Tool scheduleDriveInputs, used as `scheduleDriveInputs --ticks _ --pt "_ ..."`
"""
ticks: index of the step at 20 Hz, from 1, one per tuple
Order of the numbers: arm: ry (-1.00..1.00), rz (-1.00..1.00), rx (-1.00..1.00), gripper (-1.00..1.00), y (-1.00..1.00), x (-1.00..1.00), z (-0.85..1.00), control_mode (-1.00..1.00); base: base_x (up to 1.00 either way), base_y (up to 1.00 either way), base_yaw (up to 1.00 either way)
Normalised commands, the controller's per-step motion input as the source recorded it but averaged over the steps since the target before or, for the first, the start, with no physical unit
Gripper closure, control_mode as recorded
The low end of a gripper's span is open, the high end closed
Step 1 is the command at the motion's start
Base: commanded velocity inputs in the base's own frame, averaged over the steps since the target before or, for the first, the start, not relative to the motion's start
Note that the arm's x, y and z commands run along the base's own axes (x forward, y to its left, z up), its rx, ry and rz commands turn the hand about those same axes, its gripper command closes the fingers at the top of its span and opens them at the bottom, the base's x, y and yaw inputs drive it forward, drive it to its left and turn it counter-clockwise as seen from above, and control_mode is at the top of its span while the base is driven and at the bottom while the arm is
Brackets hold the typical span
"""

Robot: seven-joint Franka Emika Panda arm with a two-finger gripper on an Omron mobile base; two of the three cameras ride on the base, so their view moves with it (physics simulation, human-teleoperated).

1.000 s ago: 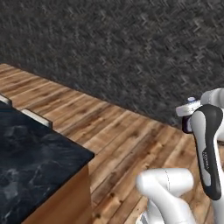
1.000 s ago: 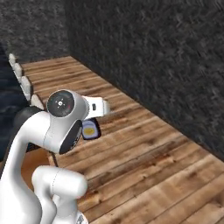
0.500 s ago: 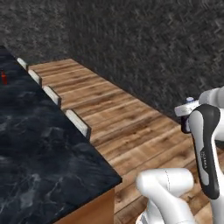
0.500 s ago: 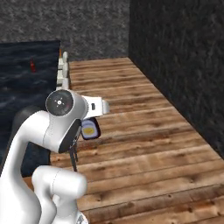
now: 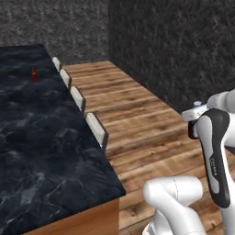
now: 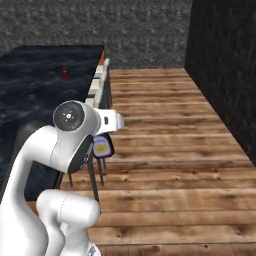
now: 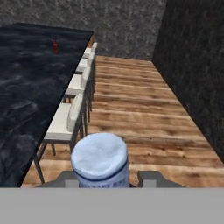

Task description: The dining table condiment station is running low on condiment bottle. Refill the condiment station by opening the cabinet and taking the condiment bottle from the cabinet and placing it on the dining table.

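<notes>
Tool (image 7: 105, 179) grips condiment bottle (image 7: 100, 159) beside dining table (image 7: 30, 83).

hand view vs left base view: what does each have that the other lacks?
Hand view alone: the seats and legs of the stools seen from the side.
Left base view alone: the robot's white arm at the lower right, and the table's wooden side.
Both: the condiment bottle with its pale blue cap, sitting between the jaws, the dining table with its black marble top, a small red item far down the table, the row of stools, the plank floor and the dark walls.
</notes>
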Motion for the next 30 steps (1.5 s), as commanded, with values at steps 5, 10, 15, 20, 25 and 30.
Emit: scheduleDriveInputs --ticks 5,10,15,20,25,30 --pt "0.00 0.00 0.00 1.00 0.00 0.00 0.00 1.00 0.90 -0.90 0.03" --pt "0.00 0.00 0.00 1.00 0.00 0.00 0.00 1.00 0.75 -0.98 0.01" --pt "0.00 0.00 0.00 1.00 0.00 0.00 0.00 1.00 0.34 -1.00 -0.15" --pt "0.00 0.00 0.00 1.00 0.00 0.00 0.00 1.00 0.29 -1.00 -0.32" --pt "0.00 0.00 0.00 1.00 0.00 0.00 0.00 1.00 0.56 -0.65 -0.25" --pt "0.00 0.00 0.00 1.00 0.00 0.00 0.00 1.00 0.99 0.00 0.15"
